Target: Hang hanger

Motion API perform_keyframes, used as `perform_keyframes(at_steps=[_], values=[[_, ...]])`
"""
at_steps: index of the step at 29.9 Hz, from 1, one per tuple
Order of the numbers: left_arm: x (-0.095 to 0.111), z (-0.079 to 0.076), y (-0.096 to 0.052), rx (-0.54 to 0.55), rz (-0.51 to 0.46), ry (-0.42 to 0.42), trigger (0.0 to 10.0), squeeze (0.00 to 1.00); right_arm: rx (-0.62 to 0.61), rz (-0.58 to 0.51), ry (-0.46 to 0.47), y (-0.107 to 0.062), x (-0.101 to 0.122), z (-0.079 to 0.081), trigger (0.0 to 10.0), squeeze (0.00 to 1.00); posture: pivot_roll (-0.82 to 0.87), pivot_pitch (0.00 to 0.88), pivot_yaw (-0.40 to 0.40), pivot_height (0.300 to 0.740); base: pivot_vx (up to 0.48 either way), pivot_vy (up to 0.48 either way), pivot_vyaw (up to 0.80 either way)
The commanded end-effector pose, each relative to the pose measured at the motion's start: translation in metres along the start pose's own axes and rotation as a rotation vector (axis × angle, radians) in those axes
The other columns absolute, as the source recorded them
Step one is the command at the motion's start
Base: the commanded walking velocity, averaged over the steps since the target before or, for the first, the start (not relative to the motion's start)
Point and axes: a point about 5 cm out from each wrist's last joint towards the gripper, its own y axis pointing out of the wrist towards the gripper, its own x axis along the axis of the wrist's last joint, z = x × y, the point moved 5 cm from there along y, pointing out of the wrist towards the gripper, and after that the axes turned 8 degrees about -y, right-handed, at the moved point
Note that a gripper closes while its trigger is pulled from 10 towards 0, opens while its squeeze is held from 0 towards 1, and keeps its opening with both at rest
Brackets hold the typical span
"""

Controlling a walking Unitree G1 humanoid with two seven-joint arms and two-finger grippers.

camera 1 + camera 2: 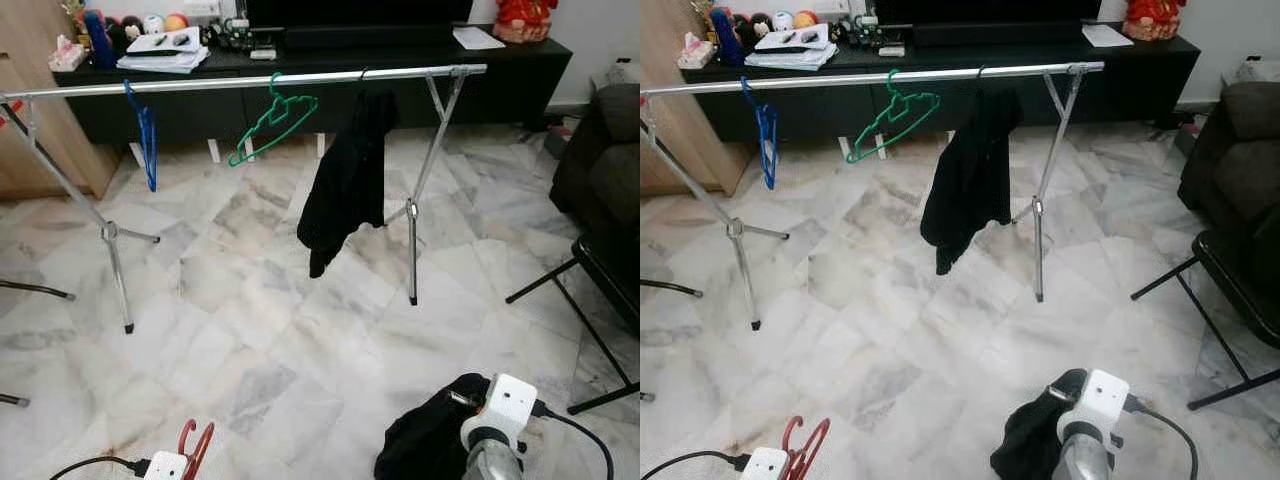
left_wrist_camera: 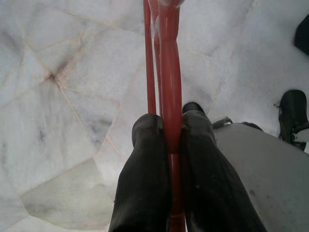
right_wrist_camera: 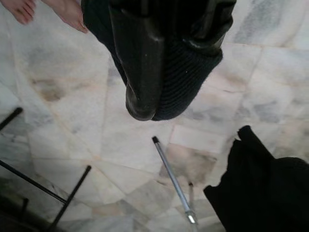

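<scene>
Left gripper (image 2: 164, 130) pinches red hanger (image 2: 166, 72), low, well short of rail (image 1: 250, 80). Right gripper (image 3: 159, 63) clamps dark garment (image 1: 425, 440). Step: carry toward rack. Next likely: raise hook onto rail between green hanger (image 1: 275, 120) and blue hanger (image 1: 147, 140).

Both eye views look forward and down from the head, sharing the rack (image 1: 250, 82), marble floor (image 1: 250, 300) and black cabinet (image 1: 300, 60). The left wrist view looks close along its fingers (image 2: 145, 183) at a red hanger (image 2: 169, 96) over floor. The right wrist view looks down past dark cloth (image 3: 183, 82) to floor.
</scene>
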Motion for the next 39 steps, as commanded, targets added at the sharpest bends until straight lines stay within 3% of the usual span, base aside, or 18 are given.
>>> perform_keyframes(at_steps=[1,5,16,26,39], values=[[-0.002,0.005,-0.001,0.013,0.011,-0.004,10.0,0.0,0.043,-0.02,-0.035,0.001,0.005,0.006,10.0,0.0,-0.11,0.123,0.026,0.74,0.262,0.0,0.8],[0.002,0.003,0.0,0.007,0.002,-0.003,10.0,0.0,0.064,-0.05,-0.065,0.002,0.013,0.011,10.0,0.0,-0.11,0.122,0.026,0.74,0.263,0.0,0.8],[0.013,0.003,0.001,-0.013,-0.047,-0.017,10.0,0.0,0.057,-0.075,-0.037,0.008,0.028,0.011,10.0,0.0,-0.1,0.111,0.025,0.74,0.048,0.0,0.0],[0.016,0.001,0.001,-0.029,-0.055,-0.026,10.0,0.0,0.055,-0.07,-0.03,0.005,0.024,0.013,10.0,0.0,-0.1,0.104,0.031,0.74,0.0,0.0,0.0],[0.016,-0.002,0.002,-0.033,-0.053,-0.026,10.0,0.0,0.041,-0.068,-0.026,0.006,0.025,0.009,10.0,0.0,-0.1,0.115,0.03,0.74,0.0,0.389,0.0]])
